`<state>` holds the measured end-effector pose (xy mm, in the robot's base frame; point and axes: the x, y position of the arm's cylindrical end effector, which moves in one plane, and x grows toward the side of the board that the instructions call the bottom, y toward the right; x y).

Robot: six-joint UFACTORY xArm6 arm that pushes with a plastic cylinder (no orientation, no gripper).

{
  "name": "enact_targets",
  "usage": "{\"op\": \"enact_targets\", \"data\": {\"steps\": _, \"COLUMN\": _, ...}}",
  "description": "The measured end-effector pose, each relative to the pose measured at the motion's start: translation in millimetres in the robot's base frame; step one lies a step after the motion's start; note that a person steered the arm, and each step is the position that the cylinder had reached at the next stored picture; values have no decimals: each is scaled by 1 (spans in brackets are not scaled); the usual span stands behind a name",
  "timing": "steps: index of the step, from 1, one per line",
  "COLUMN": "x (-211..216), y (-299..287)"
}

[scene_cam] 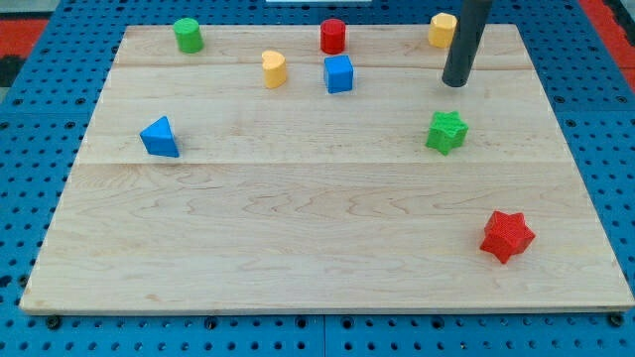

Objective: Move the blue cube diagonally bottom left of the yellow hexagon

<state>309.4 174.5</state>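
Observation:
The blue cube (338, 74) sits near the top middle of the wooden board (298, 228), just below a red cylinder (332, 37). The yellow hexagon (442, 30) stands at the top right, partly hidden behind my rod. My tip (454, 83) rests on the board below the yellow hexagon, well to the right of the blue cube and above the green star (446, 131). It touches no block.
A yellow heart-shaped block (274, 68) lies left of the blue cube. A green cylinder (188, 35) is at the top left, a blue triangle (160, 137) at the left, and a red star (507, 235) at the lower right.

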Motion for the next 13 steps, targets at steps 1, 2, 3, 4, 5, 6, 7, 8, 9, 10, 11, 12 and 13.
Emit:
{"op": "enact_targets", "data": {"steps": 1, "x": 0, "y": -12}}
{"op": "enact_targets", "data": {"steps": 2, "x": 0, "y": -27}}
{"op": "enact_targets", "data": {"steps": 3, "x": 0, "y": -36}}
{"op": "enact_targets", "data": {"steps": 4, "x": 0, "y": -39}}
{"op": "enact_targets", "data": {"steps": 5, "x": 11, "y": -39}}
{"op": "enact_targets", "data": {"steps": 6, "x": 23, "y": -38}}
{"op": "enact_targets", "data": {"steps": 7, "x": 31, "y": -38}}
{"op": "enact_targets", "data": {"steps": 8, "x": 33, "y": -40}}
{"op": "enact_targets", "data": {"steps": 9, "x": 19, "y": -23}}
{"op": "enact_targets", "data": {"steps": 10, "x": 11, "y": -63}}
{"op": "enact_targets", "data": {"steps": 11, "x": -17, "y": -79}}
{"op": "enact_targets", "data": {"steps": 12, "x": -48, "y": -91}}
{"op": "enact_targets", "data": {"steps": 13, "x": 4, "y": -135}}
